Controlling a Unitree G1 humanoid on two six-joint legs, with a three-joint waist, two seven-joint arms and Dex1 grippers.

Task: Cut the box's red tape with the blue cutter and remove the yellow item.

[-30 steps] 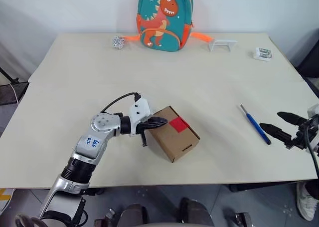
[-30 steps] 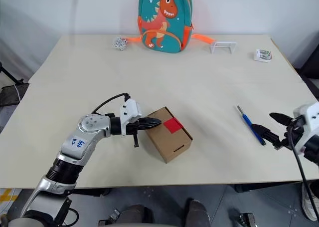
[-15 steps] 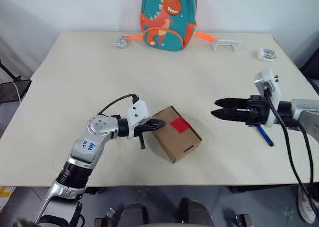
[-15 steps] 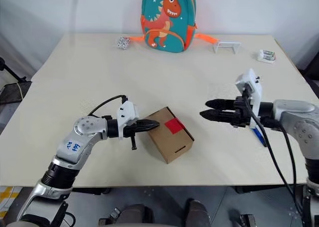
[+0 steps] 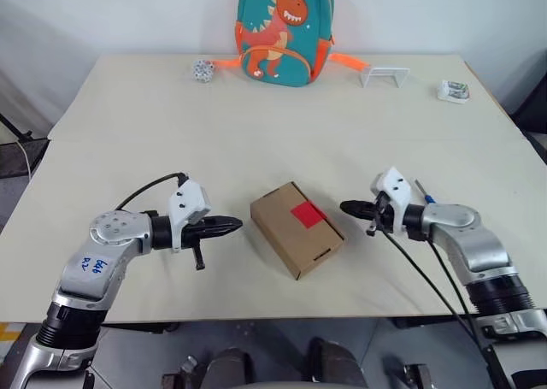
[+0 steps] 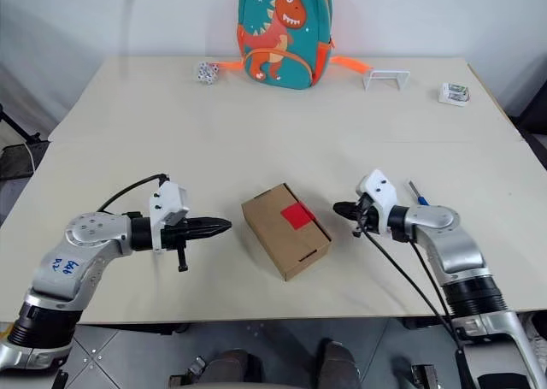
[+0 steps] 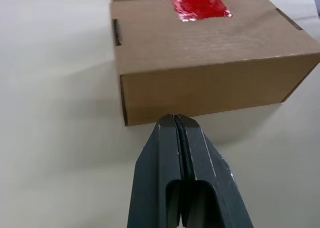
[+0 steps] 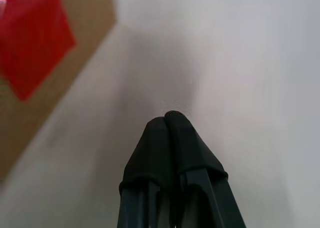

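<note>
The brown box (image 5: 291, 235) lies flat mid-table with the red tape (image 5: 307, 214) on its top. My left gripper (image 5: 232, 225) is shut and empty, level, a short gap from the box's left side; the left wrist view shows its tips (image 7: 176, 119) just short of the box wall (image 7: 210, 82). My right gripper (image 5: 345, 208) is shut on nothing, pointing at the box's right side from close by. The blue cutter (image 5: 420, 190) lies on the table behind my right wrist, mostly covered by it. The yellow item is out of view.
A teal dinosaur backpack (image 5: 284, 32) stands at the table's far edge, with a small patterned ball (image 5: 202, 71) to its left. A white stand (image 5: 384, 76) and a small packet (image 5: 452, 91) sit at the far right. The table's front edge (image 5: 256, 319) is near the box.
My left gripper has drawn back leftward off the box. My right gripper has swung in from the right, past the cutter, and closed beside the box's right side.
</note>
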